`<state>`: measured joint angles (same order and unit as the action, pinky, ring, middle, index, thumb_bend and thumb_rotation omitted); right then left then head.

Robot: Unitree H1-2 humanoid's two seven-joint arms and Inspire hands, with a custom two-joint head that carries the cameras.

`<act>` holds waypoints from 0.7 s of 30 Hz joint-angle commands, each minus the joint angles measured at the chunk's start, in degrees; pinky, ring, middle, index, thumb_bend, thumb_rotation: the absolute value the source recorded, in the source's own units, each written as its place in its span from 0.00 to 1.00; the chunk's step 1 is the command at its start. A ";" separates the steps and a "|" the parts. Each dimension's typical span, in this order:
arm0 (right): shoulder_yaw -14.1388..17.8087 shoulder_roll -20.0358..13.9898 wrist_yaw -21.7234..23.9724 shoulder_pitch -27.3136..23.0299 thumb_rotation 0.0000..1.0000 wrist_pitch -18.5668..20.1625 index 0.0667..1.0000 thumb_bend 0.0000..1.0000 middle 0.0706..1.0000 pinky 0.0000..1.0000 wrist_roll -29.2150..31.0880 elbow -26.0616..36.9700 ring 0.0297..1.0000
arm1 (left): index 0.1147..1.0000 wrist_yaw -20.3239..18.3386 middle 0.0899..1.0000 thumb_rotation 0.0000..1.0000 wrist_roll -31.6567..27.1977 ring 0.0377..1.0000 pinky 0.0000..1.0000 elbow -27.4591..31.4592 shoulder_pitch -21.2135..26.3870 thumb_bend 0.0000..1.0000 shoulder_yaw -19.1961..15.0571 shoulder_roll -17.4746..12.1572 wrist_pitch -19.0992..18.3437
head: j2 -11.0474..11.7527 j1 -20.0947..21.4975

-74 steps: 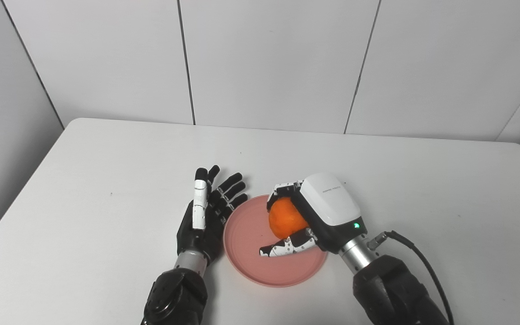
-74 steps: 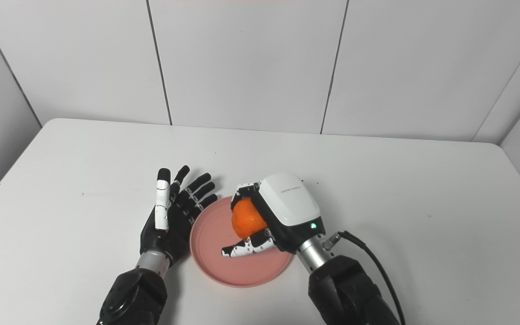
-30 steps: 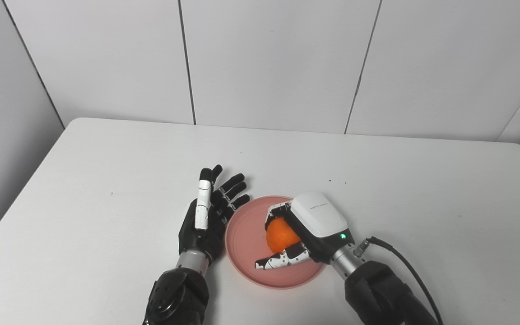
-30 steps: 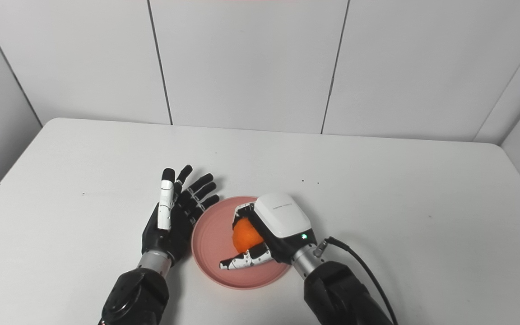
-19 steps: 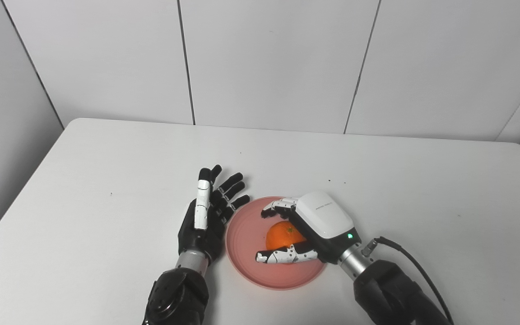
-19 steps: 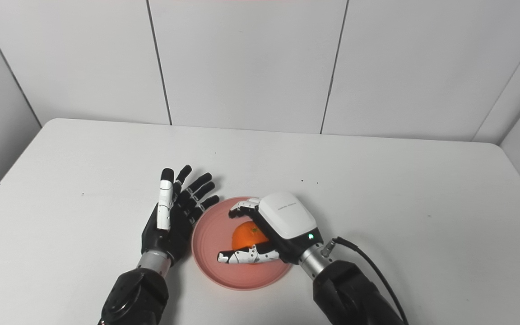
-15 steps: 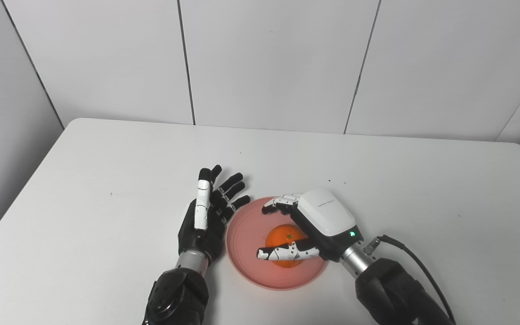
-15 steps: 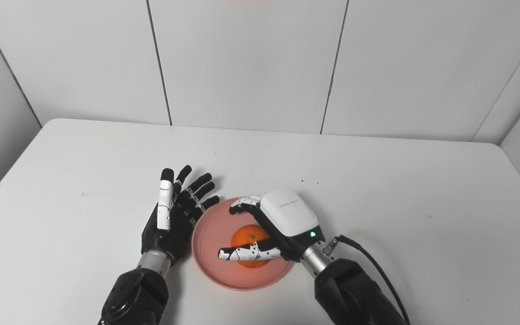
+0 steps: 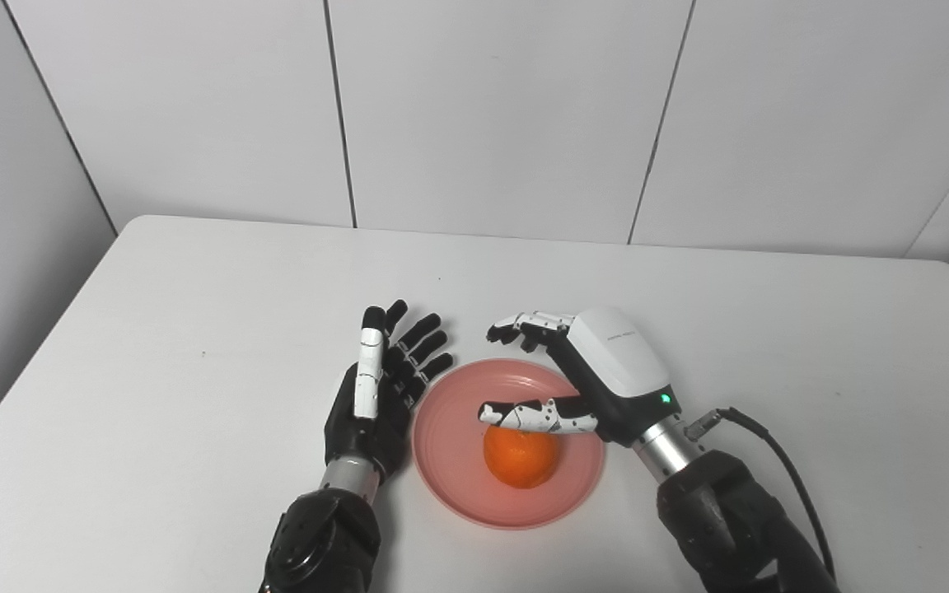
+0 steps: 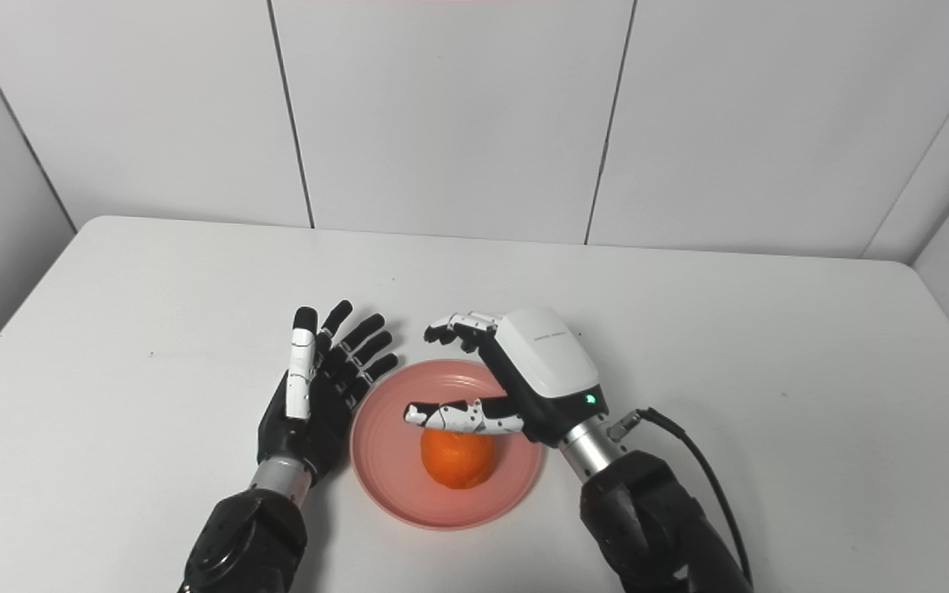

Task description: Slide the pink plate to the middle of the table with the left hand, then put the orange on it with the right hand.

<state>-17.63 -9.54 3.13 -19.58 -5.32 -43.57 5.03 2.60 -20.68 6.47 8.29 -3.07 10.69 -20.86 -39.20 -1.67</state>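
Note:
The pink plate [image 9: 450, 445] lies on the white table near its front middle. An orange [image 9: 521, 457] rests on the plate, free of any grip. Above and just behind it hovers my right hand [image 9: 598, 375], open, thumb stretched over the fruit without touching it. My left hand [image 9: 380, 387] stands open on its edge against the plate's left rim, fingers spread and pointing away from me, holding nothing.
The white table [image 9: 194, 296] spreads wide on every side of the plate. A grey panelled wall [image 9: 491, 115] rises behind its far edge. A black cable [image 9: 771, 449] loops from my right wrist.
My right hand lowered the orange onto the plate, opened its fingers, let go, and has risen up and back. The orange stays on the plate. The left hand has not moved.

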 commanded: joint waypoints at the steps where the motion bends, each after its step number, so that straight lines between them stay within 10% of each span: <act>1: 2.73 1.55 -3.27 -1.21 1.00 0.53 0.63 0.84 0.63 0.47 2.60 1.28 0.57 | 0.92 0.55 0.80 0.81 0.74 0.86 0.81 -1.20 -0.14 0.82 0.04 0.76 0.02 | 0.00 -0.08; 21: 19.56 13.49 -3.84 5.82 1.00 7.80 0.83 0.92 0.82 0.81 40.59 -5.72 0.81 | 0.88 -0.15 0.88 0.75 10.43 0.90 0.95 -5.10 3.22 0.87 0.41 -3.44 12.95 | -0.22 0.08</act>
<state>1.03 3.21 -0.61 -12.73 1.81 -5.20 -1.48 2.23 -11.48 1.56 9.68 -2.97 7.91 -10.11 -39.37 -1.58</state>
